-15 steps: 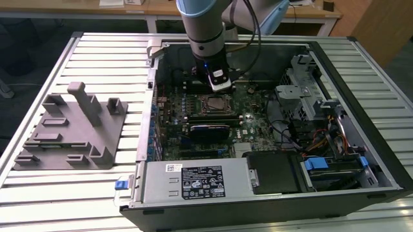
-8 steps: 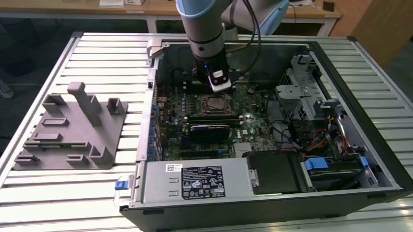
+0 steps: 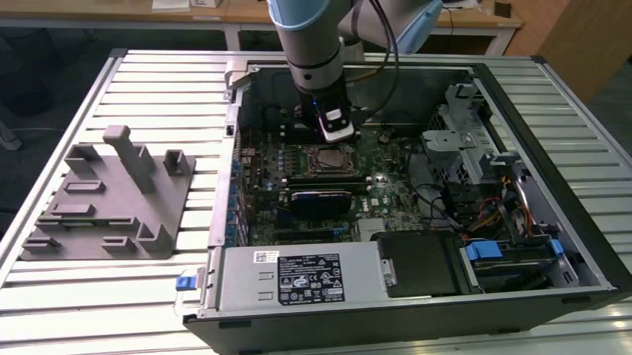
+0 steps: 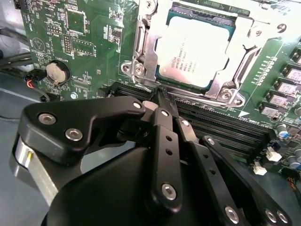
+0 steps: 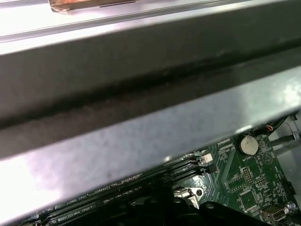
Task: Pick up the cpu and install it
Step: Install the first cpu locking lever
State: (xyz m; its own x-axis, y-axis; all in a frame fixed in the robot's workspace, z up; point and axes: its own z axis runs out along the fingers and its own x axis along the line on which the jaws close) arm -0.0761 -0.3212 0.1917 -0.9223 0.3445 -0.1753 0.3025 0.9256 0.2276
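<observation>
The cpu (image 4: 196,46), a flat square chip with a silvery top, lies in the motherboard socket (image 4: 141,44) inside its metal frame; the exterior view shows the cpu (image 3: 329,157) in the middle of the board. My gripper (image 4: 161,92) hangs just beside the socket's edge, over the memory slots, with its black fingers (image 4: 164,127) drawn together and nothing between them. In the exterior view the gripper (image 3: 337,135) sits at the end of the arm, just behind the socket inside the open computer case (image 3: 553,96).
A grey fixture (image 3: 109,200) stands on the slatted table at the exterior view's left. Inside the case are a black card (image 3: 321,200), the power supply (image 3: 296,277), a drive cage (image 3: 464,140) and cables. The case wall (image 5: 141,94) runs close to the wrist, near a coin battery (image 5: 248,145).
</observation>
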